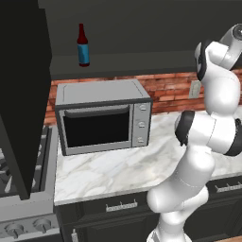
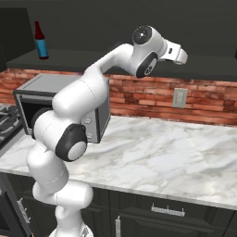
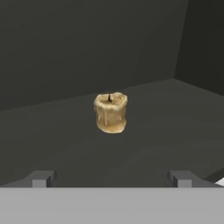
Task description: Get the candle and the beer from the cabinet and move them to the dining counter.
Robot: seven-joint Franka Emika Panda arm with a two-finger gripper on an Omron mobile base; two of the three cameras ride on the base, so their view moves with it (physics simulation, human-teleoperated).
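**The candle could tip over**

The candle is small and stands alone on the dark cabinet shelf. If the gripper bumps it, it could fall or roll away.

The arm reaches up high into the cabinet. Its fingers are wide apart and hold nothing. The beer stands far off to the left.

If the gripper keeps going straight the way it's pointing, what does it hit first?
Most likely the candle, standing upright on the dark cabinet shelf dead ahead of the open gripper. Nothing shows between them, though the depth is hard to judge.
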